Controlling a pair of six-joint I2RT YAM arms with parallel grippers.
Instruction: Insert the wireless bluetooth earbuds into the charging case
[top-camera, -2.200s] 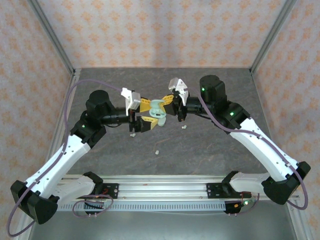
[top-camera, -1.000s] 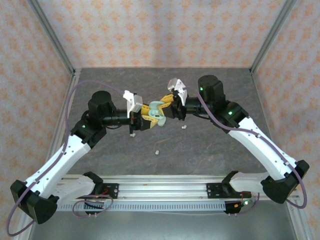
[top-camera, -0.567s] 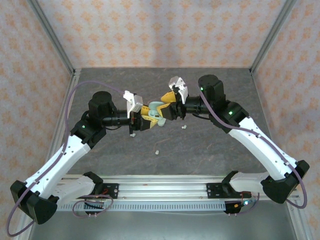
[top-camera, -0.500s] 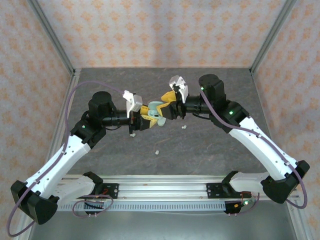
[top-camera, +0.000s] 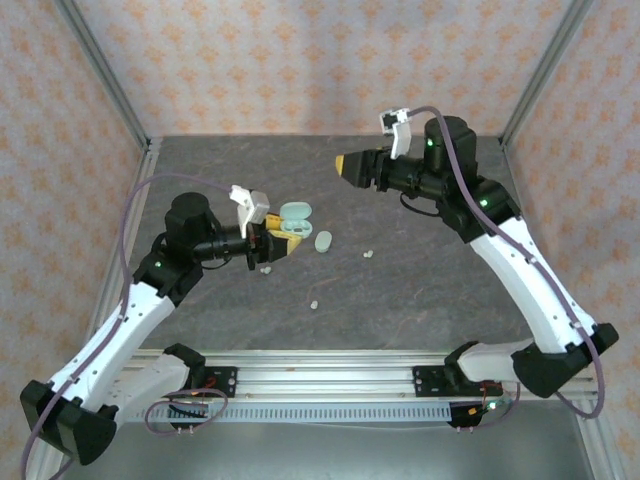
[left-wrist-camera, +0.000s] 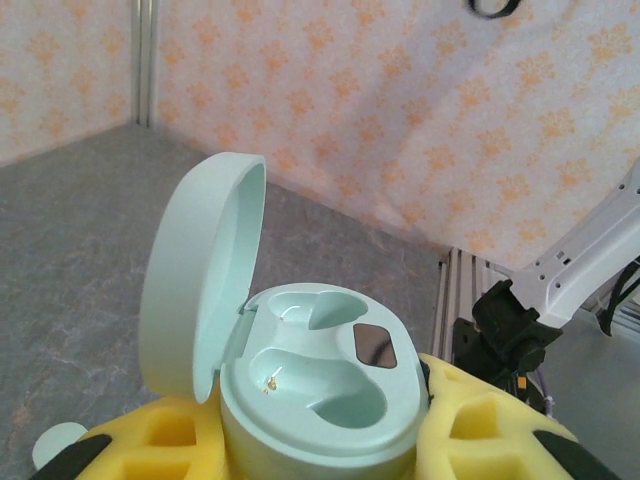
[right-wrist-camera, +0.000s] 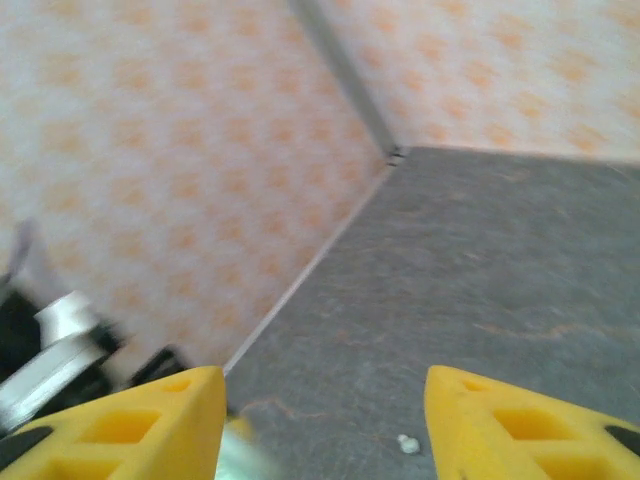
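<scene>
The charging case (left-wrist-camera: 320, 400) is pale mint, its lid (left-wrist-camera: 200, 270) swung open and both wells empty. My left gripper (top-camera: 278, 235) is shut on the case body, with a yellow finger (left-wrist-camera: 500, 430) on either side. Three tiny whitish earbuds lie on the grey floor: one earbud (top-camera: 367, 254) to the right of the case, one earbud (top-camera: 314, 303) nearer the rail, one earbud (top-camera: 265, 268) below the left gripper. My right gripper (top-camera: 345, 165) hangs open and empty, raised toward the back. In the right wrist view an earbud (right-wrist-camera: 407, 443) lies between its fingers (right-wrist-camera: 130, 425), far below.
A second mint oval case (top-camera: 323, 241) lies closed on the floor just right of the held one. Patterned walls with metal posts enclose the grey floor (top-camera: 430, 290). The aluminium rail (top-camera: 320, 375) runs along the near edge.
My right gripper has let go near the case, opened and pulled up and back to the right. The left arm has drawn back slightly left with the case, whose lid now stands open.
</scene>
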